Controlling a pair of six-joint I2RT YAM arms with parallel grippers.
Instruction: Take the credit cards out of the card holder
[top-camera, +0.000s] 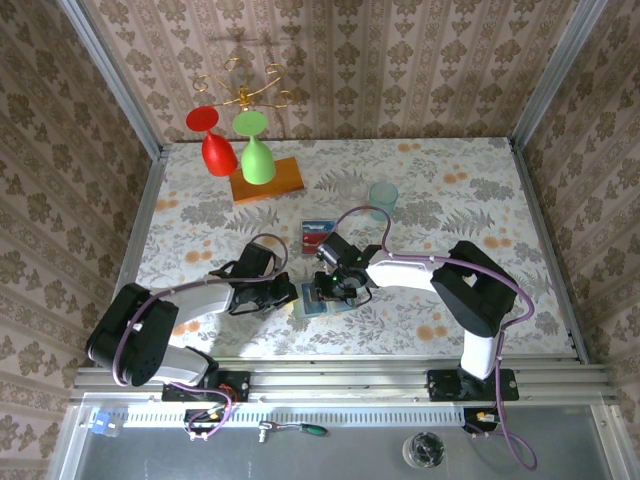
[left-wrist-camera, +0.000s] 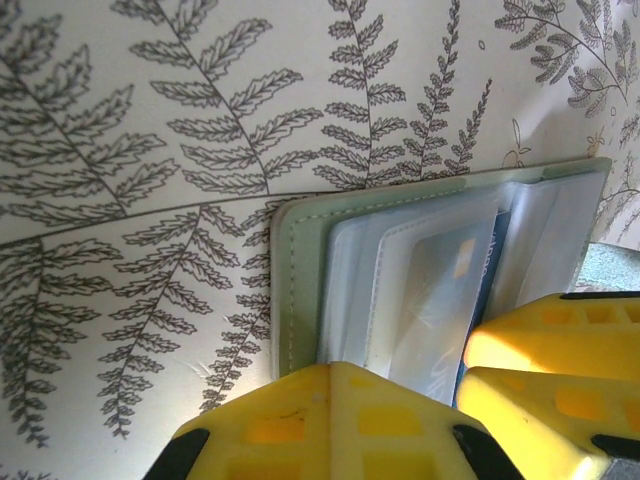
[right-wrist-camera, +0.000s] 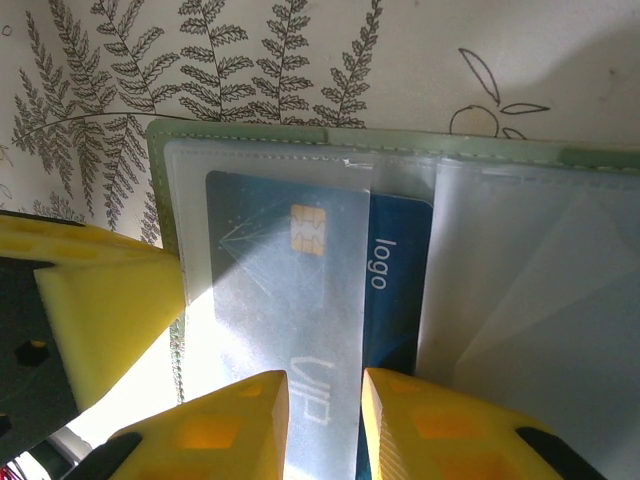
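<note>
Toward the far left of the table (top-camera: 480, 200) lies an orange board (top-camera: 268, 182), with a red glass (top-camera: 215, 150) and a green glass (top-camera: 257, 160) bowl-down by it.

Nearer, the left gripper (left-wrist-camera: 330, 400) comes in from the left. Its yellow fingers look clenched on the thin edge of the card holder, and their tip sits on its near left part.

The card holder lies open and flat near the middle of the near edge, its green border around clear pockets. One pocket holds a pale card (right-wrist-camera: 270, 260) with a chip. The card's blue edge (right-wrist-camera: 395, 270), printed "logo", sticks out of the pocket on the right.

The right gripper (right-wrist-camera: 325, 385) reaches in from the right, directly over these pockets. Its fingers stand a narrow gap apart, with the pale card showing between them. Whether they pinch anything cannot be told.

Farther back, just beyond the two grippers, a few loose cards (top-camera: 317, 235), red and blue, lie on the table apart from the holder. To their right and farther still stands a pale teal cup (top-camera: 383, 198).
</note>
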